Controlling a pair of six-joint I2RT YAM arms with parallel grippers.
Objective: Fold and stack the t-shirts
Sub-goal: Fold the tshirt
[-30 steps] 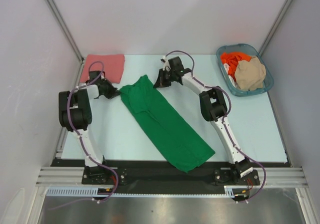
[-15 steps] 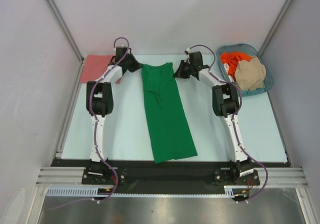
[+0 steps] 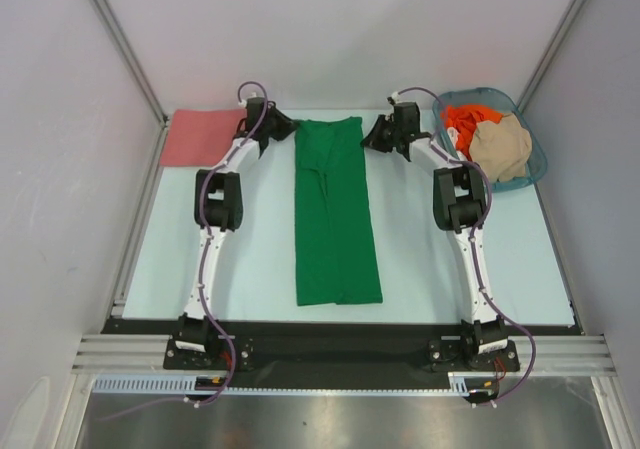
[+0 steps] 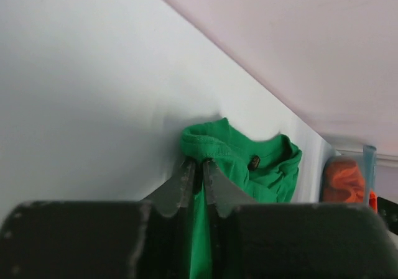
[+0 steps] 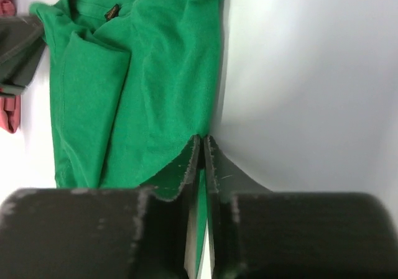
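The bright green t-shirt (image 3: 334,209) lies as a long straight strip down the middle of the table, folded lengthwise. My left gripper (image 3: 285,128) is shut on its far left corner, seen in the left wrist view (image 4: 197,162) with green cloth (image 4: 236,161) between the jaws. My right gripper (image 3: 370,137) is shut on its right edge, just nearer than the far right corner, seen in the right wrist view (image 5: 202,139) pinching the shirt's edge (image 5: 143,86). The salmon-pink t-shirt (image 3: 203,135) lies folded at the far left. The orange-red shirt (image 3: 463,125) and the beige shirt (image 3: 500,146) lie in the basket.
The blue-grey plastic basket (image 3: 530,174) stands at the far right corner. Grey walls with metal rails close in the left, right and back sides. A black strip runs along the table's near edge (image 3: 340,337).
Both grippers have swung the green shirt's top end toward the back; the shirt has turned from a diagonal to a straight strip and has been drawn away from the near edge.
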